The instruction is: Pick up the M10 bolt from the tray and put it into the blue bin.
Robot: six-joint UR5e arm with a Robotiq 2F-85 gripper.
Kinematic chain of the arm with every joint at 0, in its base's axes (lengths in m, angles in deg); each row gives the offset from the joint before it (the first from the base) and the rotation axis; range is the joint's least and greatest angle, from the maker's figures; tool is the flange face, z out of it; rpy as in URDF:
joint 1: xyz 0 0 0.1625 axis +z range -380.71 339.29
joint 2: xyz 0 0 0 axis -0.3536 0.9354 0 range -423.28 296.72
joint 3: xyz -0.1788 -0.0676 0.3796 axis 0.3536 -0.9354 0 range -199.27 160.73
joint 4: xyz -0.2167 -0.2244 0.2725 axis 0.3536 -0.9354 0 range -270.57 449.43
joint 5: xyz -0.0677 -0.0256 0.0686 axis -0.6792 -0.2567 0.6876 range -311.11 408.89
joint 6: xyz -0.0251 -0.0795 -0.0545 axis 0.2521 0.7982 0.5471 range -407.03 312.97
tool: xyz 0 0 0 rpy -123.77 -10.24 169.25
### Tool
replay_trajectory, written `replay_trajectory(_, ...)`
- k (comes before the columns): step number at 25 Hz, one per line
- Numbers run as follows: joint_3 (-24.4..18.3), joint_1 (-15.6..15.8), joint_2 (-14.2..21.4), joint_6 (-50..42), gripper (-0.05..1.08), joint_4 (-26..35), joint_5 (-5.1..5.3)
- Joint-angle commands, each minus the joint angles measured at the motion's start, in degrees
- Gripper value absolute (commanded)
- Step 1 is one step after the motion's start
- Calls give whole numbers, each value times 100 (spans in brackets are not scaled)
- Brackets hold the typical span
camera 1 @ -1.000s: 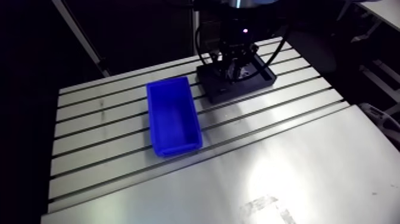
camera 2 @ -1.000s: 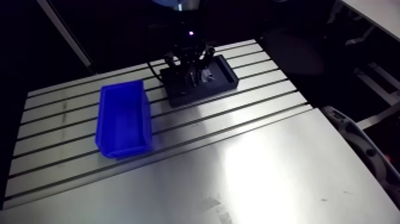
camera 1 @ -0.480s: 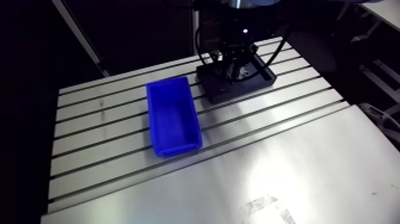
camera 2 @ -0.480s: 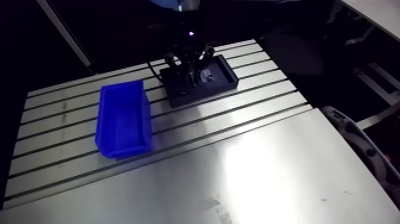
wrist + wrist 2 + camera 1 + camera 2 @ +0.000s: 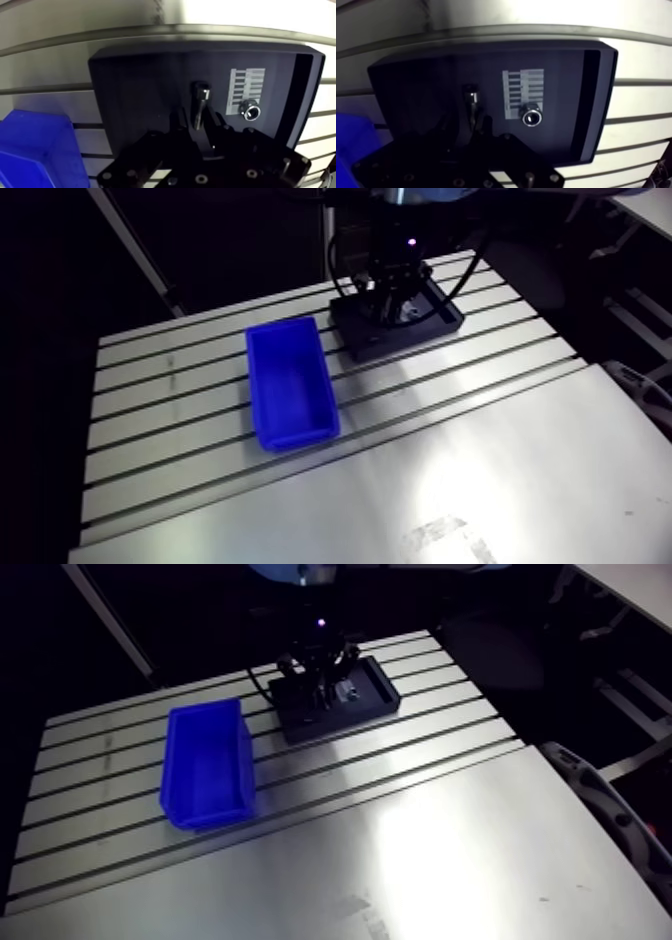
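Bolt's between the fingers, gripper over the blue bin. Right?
No. The gripper is over the tray, not the bin; the wrist view shows it. The bolt is between the fingers.

Slotted table (image 5: 480, 478) carries blue bin (image 5: 290, 388); black tray (image 5: 385, 343).

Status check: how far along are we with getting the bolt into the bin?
Done: the approach; the gripper sits over the tray. In hand: the grasp; the fingers are still open around the M10 bolt. Left: lift, carry it across to the blue bin, which shows nothing inside, and release.
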Motion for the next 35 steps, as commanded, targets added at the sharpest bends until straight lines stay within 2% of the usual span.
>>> replay_trajectory(1, 15, -8, -27, 5, 67, -44, 0)
replay_trajectory(35, 15, -8, -18, 14, 75, -79, 0)
